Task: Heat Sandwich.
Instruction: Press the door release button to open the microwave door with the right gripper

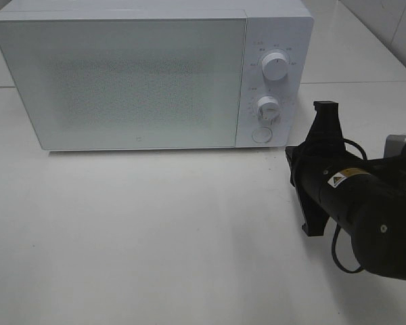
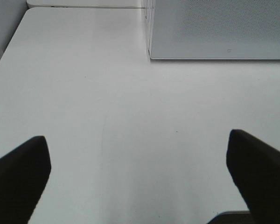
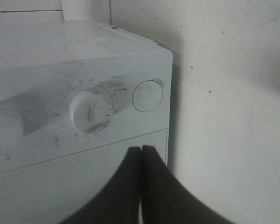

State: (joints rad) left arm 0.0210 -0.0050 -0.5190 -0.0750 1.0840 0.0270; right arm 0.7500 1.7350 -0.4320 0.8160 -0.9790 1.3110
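The sandwich is out of view. The white microwave (image 1: 142, 81) stands at the back of the table with its door shut. My right gripper (image 1: 291, 157) is rolled on its side, just right of the microwave's lower front corner. In the right wrist view its fingers (image 3: 141, 154) are pressed together with nothing between them. They point towards the round button (image 3: 147, 96) and the lower knob (image 3: 89, 112), a short way off. My left gripper (image 2: 140, 177) is open and empty over bare table, with the microwave's left front corner (image 2: 214, 28) ahead of it.
The control panel carries an upper knob (image 1: 276, 66), a lower knob (image 1: 268, 107) and a round button (image 1: 262, 135). A second white table (image 1: 365, 47) adjoins at the back right. White tabletop (image 1: 155, 230) spreads in front of the microwave.
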